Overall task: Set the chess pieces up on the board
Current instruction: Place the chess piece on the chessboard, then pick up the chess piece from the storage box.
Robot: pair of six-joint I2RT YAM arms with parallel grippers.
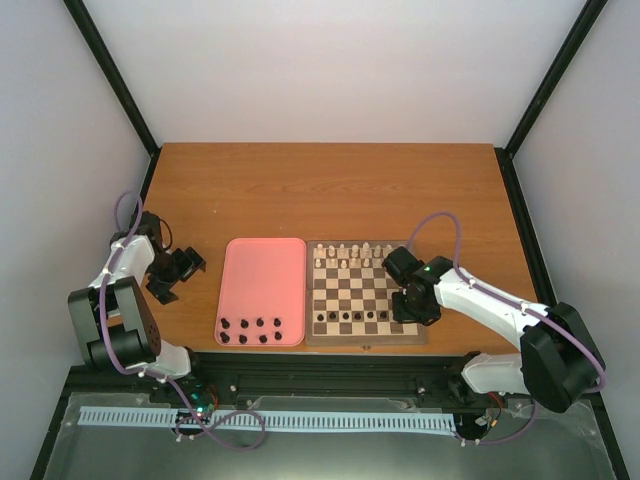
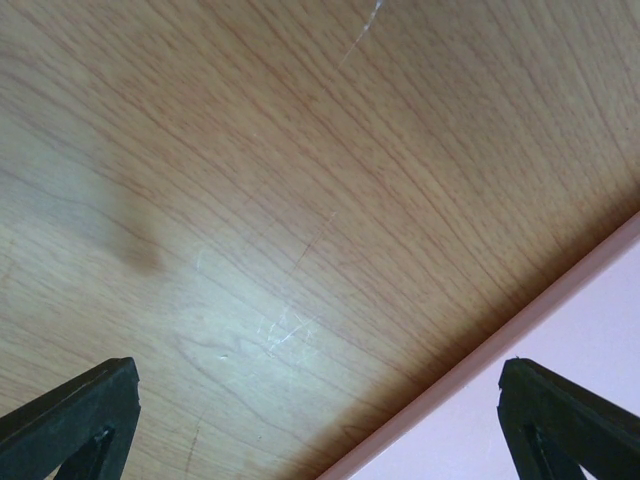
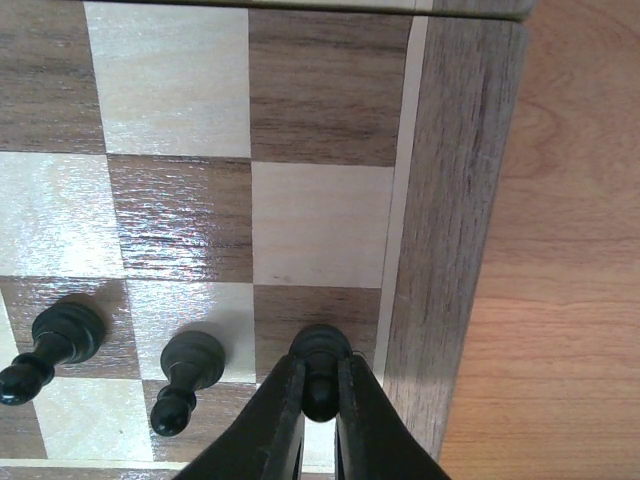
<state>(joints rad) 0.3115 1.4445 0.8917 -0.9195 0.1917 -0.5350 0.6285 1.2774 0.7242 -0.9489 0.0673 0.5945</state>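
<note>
The right gripper [image 3: 320, 400] pinched a dark pawn [image 3: 320, 348] over a dark square against the board [image 3: 450, 200] border, beside two other dark pieces [image 3: 185, 375], while the left gripper [image 2: 318, 372] hung spread above the table [image 2: 300, 150] beside the pink tray [image 2: 585, 340].

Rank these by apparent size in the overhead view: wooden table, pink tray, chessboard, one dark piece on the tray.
Largest to smallest:
wooden table
chessboard
pink tray, visibly narrower
dark piece

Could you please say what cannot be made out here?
Top view: dark pieces on the pink tray, too small to identify.
Top view: board's right-edge squares, hidden by the right gripper.
Right wrist view: dark pawn's head, half hidden between fingers.
Left wrist view: left gripper, cut by bottom edge.
</note>
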